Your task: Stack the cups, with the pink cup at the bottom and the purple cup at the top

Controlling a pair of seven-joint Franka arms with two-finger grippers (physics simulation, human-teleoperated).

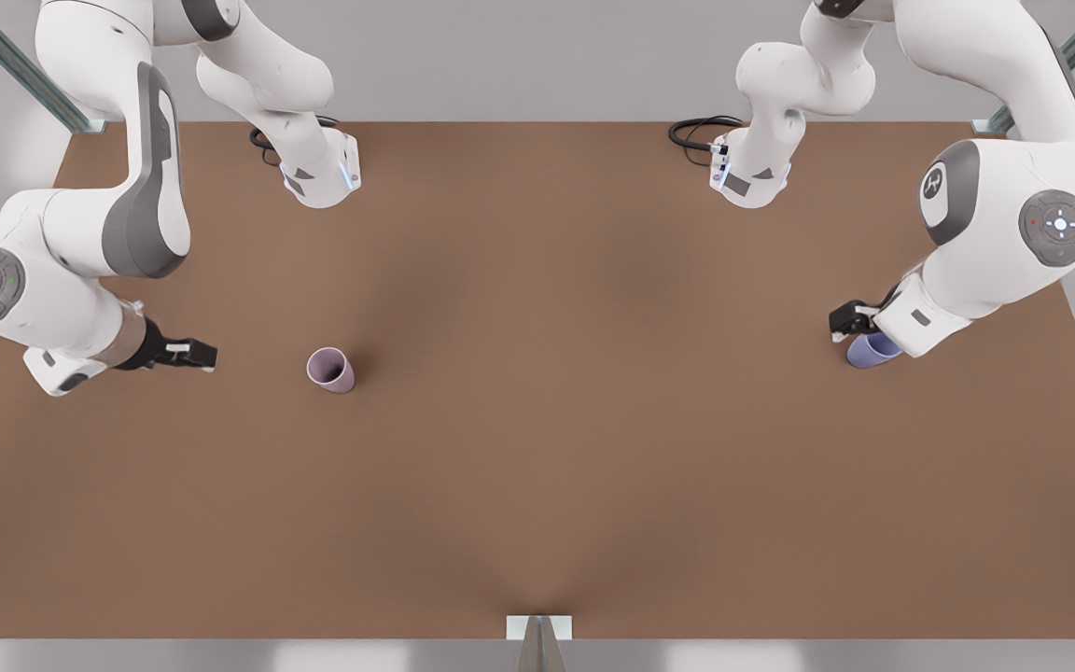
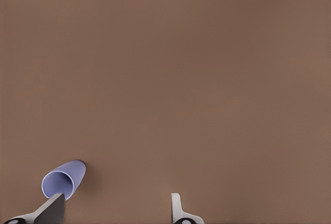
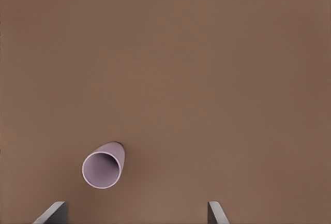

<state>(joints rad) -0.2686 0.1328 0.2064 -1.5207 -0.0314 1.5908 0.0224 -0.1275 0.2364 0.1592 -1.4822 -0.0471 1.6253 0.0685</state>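
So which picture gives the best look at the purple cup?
The left wrist view: the purple cup shows its open mouth beside the left gripper. In the front view the cup is partly hidden under that gripper.

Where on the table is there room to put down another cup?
The widest bare patch lies between the pink cup and the purple cup. The near table strip is bare too. It is crowded by the left claw over the purple cup, roomier beside the pink cup.
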